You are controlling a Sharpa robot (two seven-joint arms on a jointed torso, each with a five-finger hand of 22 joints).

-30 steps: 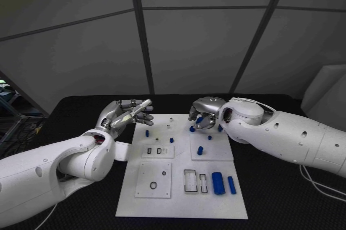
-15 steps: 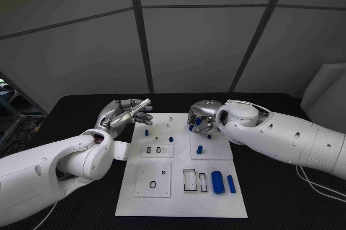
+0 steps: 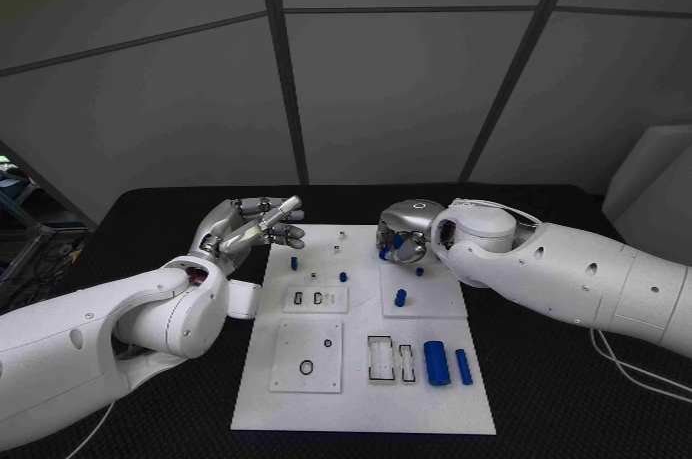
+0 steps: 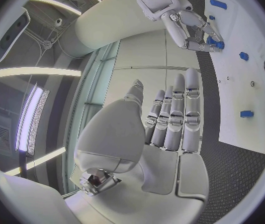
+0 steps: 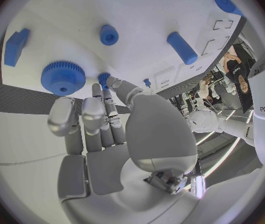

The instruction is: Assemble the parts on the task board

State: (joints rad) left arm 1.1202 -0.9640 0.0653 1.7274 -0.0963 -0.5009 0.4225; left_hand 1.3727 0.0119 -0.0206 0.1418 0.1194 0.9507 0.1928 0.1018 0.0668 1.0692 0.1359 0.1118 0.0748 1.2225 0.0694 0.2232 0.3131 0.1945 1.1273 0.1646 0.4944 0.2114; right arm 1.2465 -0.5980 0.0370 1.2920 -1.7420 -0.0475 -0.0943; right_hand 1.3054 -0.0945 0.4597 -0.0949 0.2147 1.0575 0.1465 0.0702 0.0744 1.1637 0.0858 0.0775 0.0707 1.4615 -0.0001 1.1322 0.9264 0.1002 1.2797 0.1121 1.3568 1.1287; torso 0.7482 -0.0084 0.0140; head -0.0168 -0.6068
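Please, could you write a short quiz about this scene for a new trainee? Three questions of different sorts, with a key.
1. True or false: the left hand holds a blue part.
2. Where is the right hand? A: over the far end of the task board. B: over its near end. C: resting on the black table beside it.
3. Fill in: the thick blue cylinder lies near the board's near ____ corner, on the robot's own side.

Key: 1 false; 2 A; 3 right.
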